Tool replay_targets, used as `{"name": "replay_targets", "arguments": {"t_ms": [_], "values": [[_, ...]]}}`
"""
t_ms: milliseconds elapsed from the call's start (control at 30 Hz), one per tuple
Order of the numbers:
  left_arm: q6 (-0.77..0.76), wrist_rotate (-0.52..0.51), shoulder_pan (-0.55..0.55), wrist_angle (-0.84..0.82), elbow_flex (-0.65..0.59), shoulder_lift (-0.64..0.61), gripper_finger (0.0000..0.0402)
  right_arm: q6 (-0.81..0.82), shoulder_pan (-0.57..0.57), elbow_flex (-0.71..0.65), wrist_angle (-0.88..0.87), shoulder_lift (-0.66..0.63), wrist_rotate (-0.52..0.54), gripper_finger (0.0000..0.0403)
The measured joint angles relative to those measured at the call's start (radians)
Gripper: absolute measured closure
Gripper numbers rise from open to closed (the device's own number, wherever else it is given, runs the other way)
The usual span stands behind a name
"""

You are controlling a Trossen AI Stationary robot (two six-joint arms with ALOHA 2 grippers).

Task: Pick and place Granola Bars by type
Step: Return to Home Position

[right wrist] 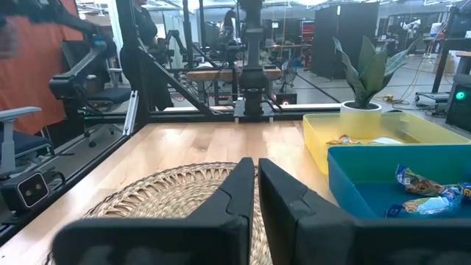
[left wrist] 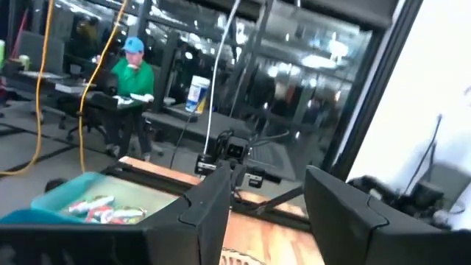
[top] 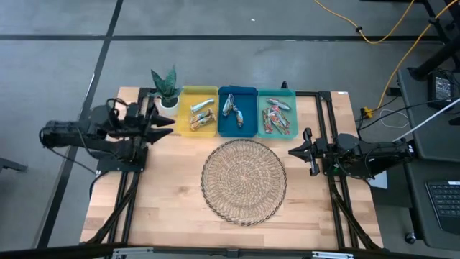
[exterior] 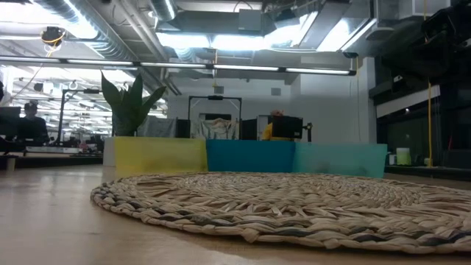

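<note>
Granola Bars (top: pixel 277 115) lie in bins on wooden table (top: pixel 165 194); left tool (top: pixel 167 128) spread, right tool (top: pixel 295 151) pressed together

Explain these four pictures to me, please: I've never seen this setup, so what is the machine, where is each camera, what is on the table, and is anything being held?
It is a robot with two dark arms at a wooden table. One camera looks straight down from above, one sits at tabletop height, and one rides on each wrist.

From above, the left gripper sits beside the yellow bin, jaws apart and empty, as its wrist view shows. The right gripper waits at the table's right side, jaws shut on nothing.

Along the far edge stand a potted plant and three bins: yellow, blue and teal. The granola bars already lie sorted in them. A round woven basket lies in the middle, with no bars on it.

A person in green sits in the room behind.
</note>
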Motion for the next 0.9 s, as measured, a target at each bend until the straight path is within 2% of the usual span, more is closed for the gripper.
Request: {"name": "replay_targets", "arguments": {"t_ms": [267,300,367,433,533,767,900], "values": [[-0.091,0.058,0.079,0.018,-0.325,-0.45,0.0239,0.0,0.0,0.0,0.0,0.0,0.0,0.0377],[-0.092,0.054,0.082,0.042,-0.341,-0.448,0.0239,0.0,0.0,0.0,0.001,0.001,0.0,0.0377],[-0.088,0.07,0.089,-0.017,-0.359,-0.448,0.0239,0.0,0.0,0.0,0.0,0.002,0.0,0.0377],[-0.083,0.077,0.088,0.049,-0.376,-0.414,0.0239,0.0,0.0,0.001,0.003,0.006,-0.004,0.0377],[-0.067,0.058,0.094,0.04,-0.461,-0.446,0.0239,0.0,0.0,0.002,0.0,0.005,-0.013,0.0377],[-0.066,0.061,0.121,0.258,-0.671,-0.449,0.0239,0.0,0.0,0.001,-0.004,0.016,-0.017,0.0377],[-0.006,0.08,0.133,0.175,-0.668,-0.447,0.0239,0.0,0.0,0.001,-0.004,0.022,-0.017,0.0377]]}}
